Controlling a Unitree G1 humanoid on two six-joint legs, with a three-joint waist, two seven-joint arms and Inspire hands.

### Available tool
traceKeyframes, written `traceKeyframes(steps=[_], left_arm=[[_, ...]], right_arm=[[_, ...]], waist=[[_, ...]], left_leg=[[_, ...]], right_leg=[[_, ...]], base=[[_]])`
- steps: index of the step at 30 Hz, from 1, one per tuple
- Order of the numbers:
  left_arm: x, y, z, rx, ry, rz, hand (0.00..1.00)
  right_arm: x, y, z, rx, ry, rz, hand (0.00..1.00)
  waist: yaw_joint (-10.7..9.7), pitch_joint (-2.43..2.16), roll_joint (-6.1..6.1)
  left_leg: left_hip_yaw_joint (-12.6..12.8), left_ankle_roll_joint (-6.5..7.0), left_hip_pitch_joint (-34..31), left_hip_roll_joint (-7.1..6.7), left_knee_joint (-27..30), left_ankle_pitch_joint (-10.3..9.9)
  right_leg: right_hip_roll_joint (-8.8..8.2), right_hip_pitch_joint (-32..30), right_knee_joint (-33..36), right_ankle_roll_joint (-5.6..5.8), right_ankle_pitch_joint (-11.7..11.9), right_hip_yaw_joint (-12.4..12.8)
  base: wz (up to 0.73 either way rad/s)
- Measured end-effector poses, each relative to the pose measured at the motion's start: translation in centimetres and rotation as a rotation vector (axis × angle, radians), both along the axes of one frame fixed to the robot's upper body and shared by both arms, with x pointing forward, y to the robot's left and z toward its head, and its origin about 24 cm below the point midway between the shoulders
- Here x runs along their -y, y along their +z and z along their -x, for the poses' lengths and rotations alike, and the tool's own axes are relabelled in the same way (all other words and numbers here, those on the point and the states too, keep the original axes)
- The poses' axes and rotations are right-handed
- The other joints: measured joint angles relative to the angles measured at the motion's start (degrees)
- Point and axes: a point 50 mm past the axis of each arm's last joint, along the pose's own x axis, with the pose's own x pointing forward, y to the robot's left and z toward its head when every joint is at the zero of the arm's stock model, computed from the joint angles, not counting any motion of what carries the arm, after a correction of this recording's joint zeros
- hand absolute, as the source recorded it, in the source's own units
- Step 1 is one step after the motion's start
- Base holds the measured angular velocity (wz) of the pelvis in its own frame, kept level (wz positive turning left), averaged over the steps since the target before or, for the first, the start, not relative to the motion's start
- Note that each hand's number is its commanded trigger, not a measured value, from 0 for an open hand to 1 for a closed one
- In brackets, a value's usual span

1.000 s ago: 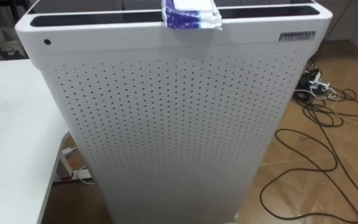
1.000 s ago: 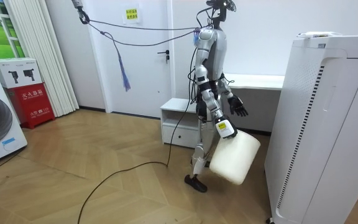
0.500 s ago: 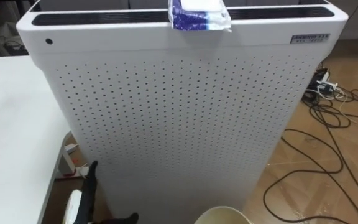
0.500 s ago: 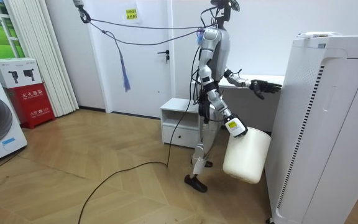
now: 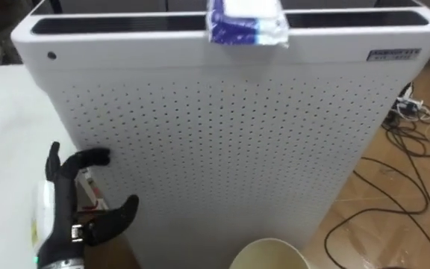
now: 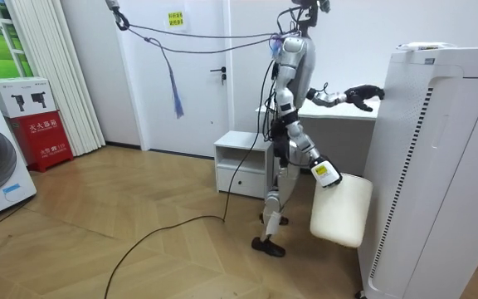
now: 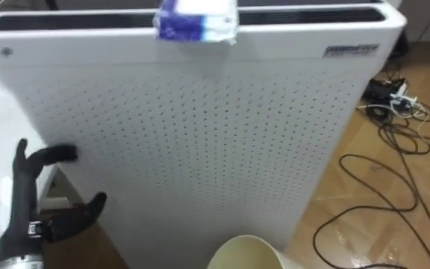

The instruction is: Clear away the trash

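Centrally, perforated air purifier point(image 5: 230, 149) on wooden floor point(image 5: 398, 220), blue-white packet point(image 5: 245, 21) at twelve o'clock, left hand point(image 5: 64, 205) at eight o'clock by desk point(image 5: 6, 142), fingers point(image 5: 88, 158) loosely open, empty

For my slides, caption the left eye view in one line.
Open left hand hovers before a white perforated appliance with a blue-and-white packet on top, a cream bin's rim below.

Left hand point(image 5: 64, 196): risen from beside the hip, past bench point(image 5: 2, 112) height, to hang lifted with fingers loosely spread before the white perforated unit point(image 5: 230, 142).
Cream bin point(image 6: 341, 209): swung forward, closer to the unit; its rim has come into the eye views' lower edge.
Robot: shifted nearer the unit.
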Motion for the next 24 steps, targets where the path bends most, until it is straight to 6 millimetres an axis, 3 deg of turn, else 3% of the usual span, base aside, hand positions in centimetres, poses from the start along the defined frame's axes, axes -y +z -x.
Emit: traceKeyframes(steps=[1,2,3,4,6,9,14,19,24], left_arm=[[0.7,0.7,0.0,0.050,-0.027,-0.015,0.00],[1.0,1.1,0.1,0.073,-0.036,-0.022,0.00],[1.4,1.4,0.1,0.108,-0.044,-0.030,0.00],[1.2,1.7,0.1,0.130,-0.030,-0.034,0.00],[0.7,1.8,0.2,0.150,0.014,-0.024,0.00],[1.2,2.6,0.2,0.192,-0.008,-0.040,0.00],[2.5,4.0,0.1,0.278,-0.050,-0.052,0.00],[3.9,6.8,-0.2,0.438,-0.123,-0.066,0.00],[4.5,7.1,0.0,0.472,-0.150,-0.102,0.00]], right_arm=[[0.0,-0.1,0.1,-0.009,-0.002,-0.001,1.00],[-0.1,-0.2,0.1,-0.014,0.003,-0.003,1.00],[-0.4,-0.4,0.2,-0.027,0.009,-0.002,1.00],[-0.5,-0.4,0.0,-0.026,0.021,0.003,1.00],[-0.4,-0.2,0.1,-0.020,0.041,0.025,1.00],[-0.3,-0.5,0.8,-0.039,0.028,0.024,1.00],[-1.1,-0.4,0.1,-0.030,0.068,0.020,1.00],[-1.3,-0.5,0.2,-0.035,0.078,0.026,1.00],[-1.2,-0.6,0.5,-0.048,0.081,0.031,1.00]], waist=[[0.7,-0.30,-0.24],[0.9,-0.31,-0.20],[1.6,-0.37,-0.07],[2.1,-0.40,-0.05],[1.8,-0.60,0.42],[-0.2,-0.89,0.92],[0.2,-0.91,0.82],[0.0,-0.89,0.85],[-0.6,-1.02,1.26]], left_leg=[[2.1,0.39,0.0,-0.13,-0.1,1.2],[2.5,0.40,0.2,-0.11,-0.1,1.2],[2.0,0.41,1.0,-0.13,-0.1,1.2],[0.0,0.40,1.8,-0.47,-0.1,1.2],[0.0,0.30,2.2,-0.80,-0.2,1.0],[1.9,0.32,3.3,-0.97,-1.1,1.0],[3.2,0.40,4.6,-1.15,-1.4,0.9],[3.6,0.76,5.4,-1.05,-1.2,1.0],[3.6,0.82,5.9,-0.91,-1.0,1.0]], right_leg=[[-0.32,-1.3,1.0,0.56,-0.3,-1.1],[-0.31,-1.7,1.8,0.88,-0.5,-1.7],[-0.02,-1.9,2.5,1.12,-0.7,-2.5],[0.20,-2.0,1.1,0.88,-0.1,-3.2],[-0.12,-0.9,0.0,0.55,0.9,-6.0],[0.08,0.2,0.3,0.59,0.9,-5.5],[-0.07,0.8,0.3,0.81,0.8,-4.9],[0.03,1.1,1.2,0.88,0.7,-4.4],[0.18,1.4,1.3,0.88,0.6,-4.4]], base=[[0.45],[0.04],[-0.31],[-0.44],[-0.26],[0.21],[-0.11],[-0.03],[0.01]])
